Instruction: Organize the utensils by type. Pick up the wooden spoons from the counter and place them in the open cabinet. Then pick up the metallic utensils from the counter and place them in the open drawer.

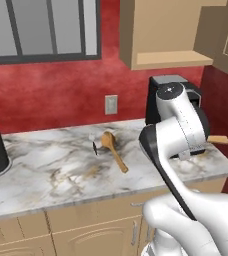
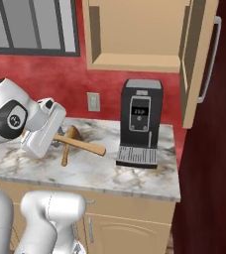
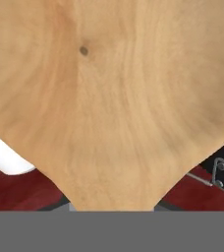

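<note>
Spoon 1 (image 2: 80, 143) is clamped in the fingers, jaws part-closed on it and lifted off the bench (image 1: 46, 175), handle poking toward the bench's right end by the coffee machine (image 2: 140, 124); the hand view looks straight onto its bowl. Spoon 2 (image 1: 113, 150) lies mid-bench near the back edge, with a small dark-handled metal piece (image 1: 95, 147) just beside it. Open cabinet (image 2: 135, 62) shelf looks bare. So 0 placed: 2 spoons, then the metal, remain.

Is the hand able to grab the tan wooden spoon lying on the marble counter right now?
Probably not: the hand grips another tan wooden spoon, though the lying spoon sits uncovered.
</note>
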### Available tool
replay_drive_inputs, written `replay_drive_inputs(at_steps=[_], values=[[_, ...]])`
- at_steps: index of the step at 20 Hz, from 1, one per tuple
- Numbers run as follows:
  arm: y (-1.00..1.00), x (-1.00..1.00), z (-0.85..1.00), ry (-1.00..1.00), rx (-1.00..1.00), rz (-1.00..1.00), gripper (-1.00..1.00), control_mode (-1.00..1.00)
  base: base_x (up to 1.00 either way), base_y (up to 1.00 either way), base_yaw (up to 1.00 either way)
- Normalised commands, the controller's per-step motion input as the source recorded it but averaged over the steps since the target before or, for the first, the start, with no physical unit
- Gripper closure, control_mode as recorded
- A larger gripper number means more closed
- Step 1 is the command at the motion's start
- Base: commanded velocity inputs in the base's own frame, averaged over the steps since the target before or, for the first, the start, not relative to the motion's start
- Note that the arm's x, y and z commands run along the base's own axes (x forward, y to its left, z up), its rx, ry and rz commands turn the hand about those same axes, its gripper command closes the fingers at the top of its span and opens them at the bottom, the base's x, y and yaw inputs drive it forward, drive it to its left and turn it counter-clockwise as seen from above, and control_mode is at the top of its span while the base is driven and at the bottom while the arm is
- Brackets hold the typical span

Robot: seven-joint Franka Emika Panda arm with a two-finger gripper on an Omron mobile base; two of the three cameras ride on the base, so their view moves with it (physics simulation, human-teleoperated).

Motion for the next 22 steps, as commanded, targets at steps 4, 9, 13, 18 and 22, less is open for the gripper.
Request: replay_drive_inputs(at_steps=[4,9,13,18,22], values=[[0.0,0.0,0.0,0.0,0.0,0.0,1.0,1.0,0.21,-0.32,-0.06],[0.0,0.0,0.0,0.0,0.0,0.0,1.0,1.0,0.25,-0.28,-0.05],[0.0,0.0,0.0,0.0,0.0,0.0,1.0,1.0,0.32,-0.09,-0.03],[-0.07,0.24,-0.01,0.0,0.01,0.0,1.0,-1.0,0.07,-0.01,0.0],[-0.09,0.2,0.0,0.0,0.04,0.0,1.0,-1.0,0.0,0.0,0.0]])
